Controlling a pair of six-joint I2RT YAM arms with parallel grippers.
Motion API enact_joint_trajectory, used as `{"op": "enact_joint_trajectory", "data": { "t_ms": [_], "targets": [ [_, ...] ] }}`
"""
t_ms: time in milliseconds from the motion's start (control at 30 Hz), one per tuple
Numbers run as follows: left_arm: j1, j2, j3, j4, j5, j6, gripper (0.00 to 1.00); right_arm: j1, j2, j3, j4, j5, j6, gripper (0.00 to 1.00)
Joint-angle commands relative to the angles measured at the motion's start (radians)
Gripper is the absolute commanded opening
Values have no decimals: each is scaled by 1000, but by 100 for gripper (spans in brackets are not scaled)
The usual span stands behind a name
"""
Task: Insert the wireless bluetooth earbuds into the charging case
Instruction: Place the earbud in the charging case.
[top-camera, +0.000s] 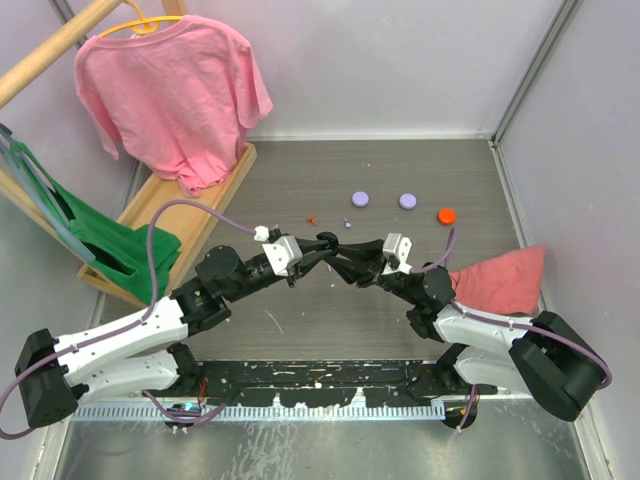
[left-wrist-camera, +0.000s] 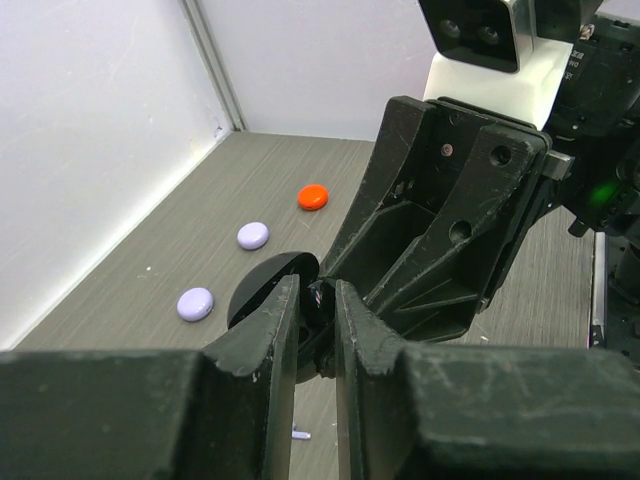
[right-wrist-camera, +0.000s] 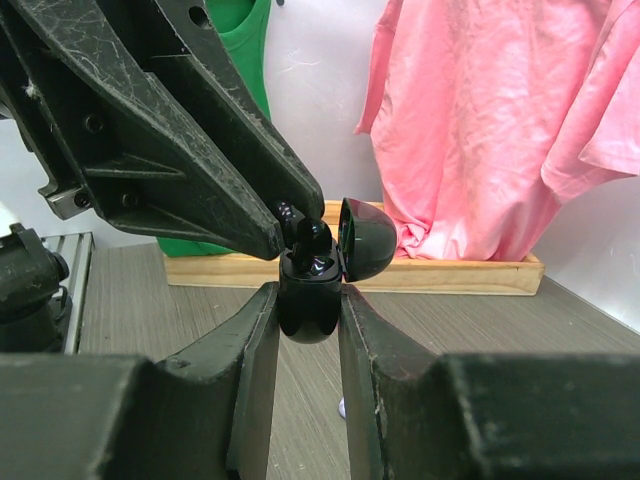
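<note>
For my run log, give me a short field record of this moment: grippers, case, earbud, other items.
right gripper: shut on charging case
case lid: open
left gripper: shut on earbud, at the case opening
loose items: two lilac discs, orange disc

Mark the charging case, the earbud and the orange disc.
charging case (right-wrist-camera: 307, 305): right wrist view, body's rounded front.
earbud (right-wrist-camera: 312, 238): right wrist view, top end above the case.
orange disc (top-camera: 447, 215): top view, centre.
</note>
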Motion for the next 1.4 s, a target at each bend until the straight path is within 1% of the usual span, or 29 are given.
{"op": "enact_joint_trajectory", "data": {
  "t_ms": [0, 267, 467, 600, 800, 933, 1100, 1367],
  "targets": [
    [-15, 8, 39, -43, 8, -12, 20, 2, -24, 31, 96, 27, -3, 1],
    [-18, -17, 49, -69, 4, -61, 39, 2, -19, 21, 96, 42, -10, 1],
    [-18, -70, 77, -144, -16, -121, 47, 1, -17, 13, 94, 58, -18, 1],
    [-18, -108, 93, -205, -66, -178, 48, 2, -17, 4, 93, 74, -27, 1],
    [-19, -144, 100, -276, -203, -263, 46, 2, -20, 2, 88, 84, -34, 1],
    [-18, -133, 120, -305, -276, -309, 45, 2, -16, 1, 88, 90, -32, 1],
    [-18, -100, 147, -323, -359, -333, 46, 2, -16, -1, 90, 92, -31, 1],
    [-18, -33, 185, -315, -378, -336, 46, 2, -15, 3, 90, 88, -29, 1]
  ]
}}
